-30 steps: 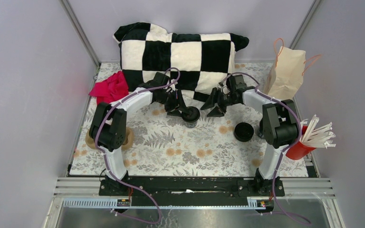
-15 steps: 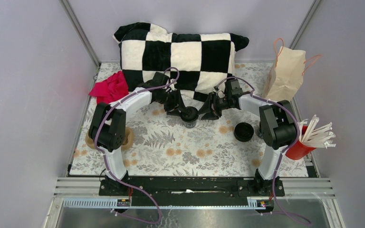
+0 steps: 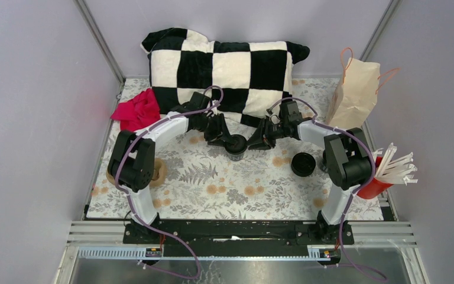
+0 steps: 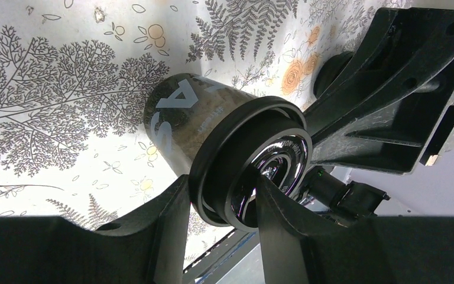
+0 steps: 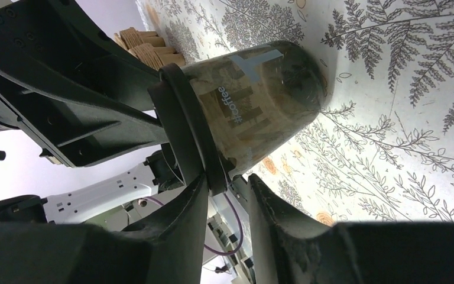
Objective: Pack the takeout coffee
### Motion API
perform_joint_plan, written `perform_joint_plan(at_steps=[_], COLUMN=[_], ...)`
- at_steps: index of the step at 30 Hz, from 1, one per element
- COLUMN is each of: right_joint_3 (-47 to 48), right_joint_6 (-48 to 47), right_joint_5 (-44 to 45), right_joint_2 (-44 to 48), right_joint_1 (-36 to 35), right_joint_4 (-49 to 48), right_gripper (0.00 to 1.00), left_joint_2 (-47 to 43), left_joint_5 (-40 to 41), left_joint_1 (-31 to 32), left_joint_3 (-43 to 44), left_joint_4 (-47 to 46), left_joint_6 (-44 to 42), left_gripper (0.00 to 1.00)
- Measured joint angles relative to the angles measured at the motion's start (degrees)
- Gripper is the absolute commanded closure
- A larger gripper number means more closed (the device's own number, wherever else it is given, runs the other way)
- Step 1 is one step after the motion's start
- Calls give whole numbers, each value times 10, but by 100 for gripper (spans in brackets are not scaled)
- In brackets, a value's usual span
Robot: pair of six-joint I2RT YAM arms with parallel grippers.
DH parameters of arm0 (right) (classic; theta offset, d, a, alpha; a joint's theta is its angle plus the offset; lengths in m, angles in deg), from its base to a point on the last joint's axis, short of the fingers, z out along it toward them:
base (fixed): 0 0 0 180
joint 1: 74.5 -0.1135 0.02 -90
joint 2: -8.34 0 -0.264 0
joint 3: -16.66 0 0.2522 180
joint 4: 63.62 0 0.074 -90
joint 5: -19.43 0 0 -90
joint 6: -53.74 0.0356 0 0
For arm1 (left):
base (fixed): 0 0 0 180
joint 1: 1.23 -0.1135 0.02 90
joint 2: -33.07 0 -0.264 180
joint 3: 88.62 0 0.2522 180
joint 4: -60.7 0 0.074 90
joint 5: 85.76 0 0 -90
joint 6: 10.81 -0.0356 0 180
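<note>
— Between the fingers of the left pincer [image 4: 220, 188] stood the coffee cup [image 4: 180, 115], gripped at its lid [image 4: 272, 160]?
— Yes. The right pincer [image 5: 227, 180] had just closed in around the rim. Whether it was clamped, I couldn't tell. Probably a handover.
— Beyond?
— A loose black lid [image 3: 302, 164] was to its right on the floral cloth [image 3: 213, 177], with a checked cushion [image 3: 230, 65] and grey walls behind.

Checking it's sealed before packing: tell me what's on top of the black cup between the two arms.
A round black lid sits on the cup, its rim seated wherever it shows. The lid covers the mouth, so nothing inside the cup can be seen.
</note>
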Motion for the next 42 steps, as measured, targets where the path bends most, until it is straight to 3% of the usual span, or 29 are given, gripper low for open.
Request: perform_joint_plan(at_steps=[3,8,13,21,28,33,42], right_joint_3=[-20,-56,-70,-37,-60,-83,-56], right_joint_6=[9,24,22,-14,-7,38,46], right_joint_5=[16,28,40,67,56,52,69], right_joint_2=[11,27,39,49,83,88,44], right_joint_1=[-3,-6,-8,-13,-39,-58,-72], right_joint_4=[-24,-77,-94,-5,-6,-52,-76], right_gripper=[71,72,63,41,42,28,32], left_joint_2=[-6,-12,-23,-30,-35,-40,-43], left_joint_5=[0,2,4,6,7,7,5], left_joint_1=[1,4,5,7,7,7,7], left_joint_3=[-12,-23,-40,-50,-58,-67,-74], left_joint_4=[-12,-29,-44,-52,-58,-66,-73], left_joint_6=[5,6,8,8,13,20,28], left_gripper=[57,58,58,58,59,59,59])
